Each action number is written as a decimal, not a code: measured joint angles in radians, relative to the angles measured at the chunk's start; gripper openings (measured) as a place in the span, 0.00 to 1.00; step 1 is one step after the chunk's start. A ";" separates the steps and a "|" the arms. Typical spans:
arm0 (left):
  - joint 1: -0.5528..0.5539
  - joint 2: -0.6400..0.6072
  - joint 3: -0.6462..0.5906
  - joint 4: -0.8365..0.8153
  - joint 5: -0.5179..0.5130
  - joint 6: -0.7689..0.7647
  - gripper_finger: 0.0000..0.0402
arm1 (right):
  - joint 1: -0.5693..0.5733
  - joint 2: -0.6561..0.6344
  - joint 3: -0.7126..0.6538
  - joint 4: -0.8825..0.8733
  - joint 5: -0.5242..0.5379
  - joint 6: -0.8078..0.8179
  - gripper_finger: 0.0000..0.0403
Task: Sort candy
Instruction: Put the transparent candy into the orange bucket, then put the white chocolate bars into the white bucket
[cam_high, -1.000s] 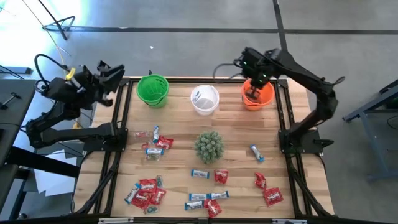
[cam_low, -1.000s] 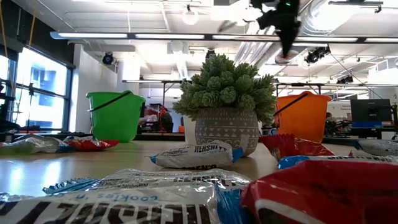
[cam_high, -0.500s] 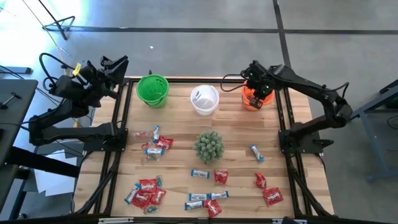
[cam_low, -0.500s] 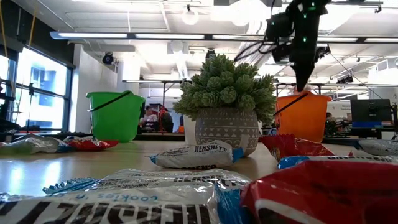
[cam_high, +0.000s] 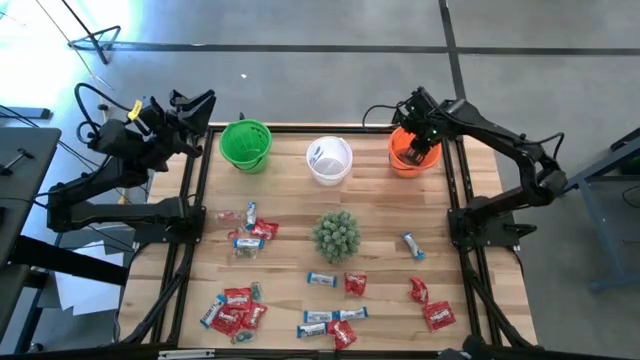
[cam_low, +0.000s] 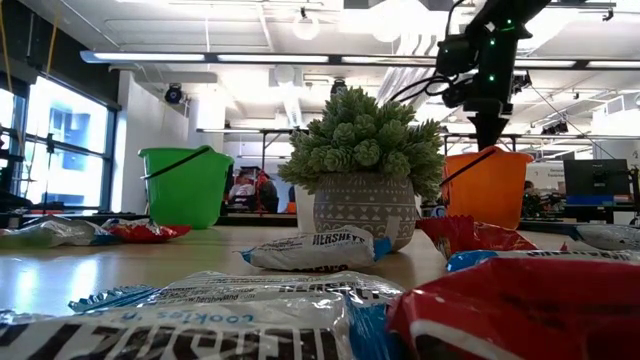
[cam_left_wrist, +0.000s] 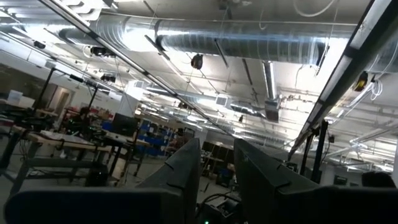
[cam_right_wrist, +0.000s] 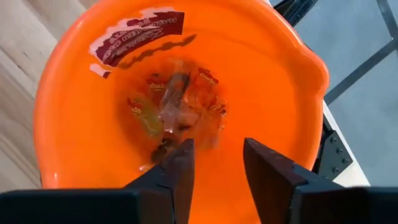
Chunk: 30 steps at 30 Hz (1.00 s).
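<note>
Around your wooden table (cam_high: 290, 270) lies a grey concrete floor (cam_high: 300, 70) crossed by dark lines. Overhead run silver ventilation ducts (cam_left_wrist: 236, 43) and strip lights (cam_low: 300, 58). Tall windows (cam_low: 60, 140) brighten one side; desks with monitors (cam_low: 595, 178) stand behind.

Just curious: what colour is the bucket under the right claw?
Bright orange, clearest in the right wrist view, below the right claw.

Pale wooden table (cam_high: 390, 215), matt and showing plank grain. Orange cup (cam_right_wrist: 74, 124) appearing as smooth glossy plastic, its inner wall reflecting light; green cup (cam_high: 245, 146) and white cup (cam_high: 330, 161) looking like similar plastic. Candy (cam_high: 345, 285) lying in shiny, crinkled foil-like wrappers, red or blue-and-white. Plant pot (cam_low: 365, 210) showing a matt patterned surface. Right gripper (cam_right_wrist: 214, 165) fingers looking matt, dark and smooth.
</note>
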 joint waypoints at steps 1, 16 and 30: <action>0.000 0.000 0.000 0.000 0.000 0.000 0.20 | 0.000 0.000 0.000 0.000 0.000 0.010 0.34; 0.000 0.012 0.000 -0.063 0.131 -0.003 0.20 | 0.045 0.001 0.204 -0.196 -0.099 0.329 0.36; 0.000 0.008 0.000 -0.169 0.295 -0.002 0.20 | 0.434 0.001 0.259 -0.441 -0.157 0.873 0.36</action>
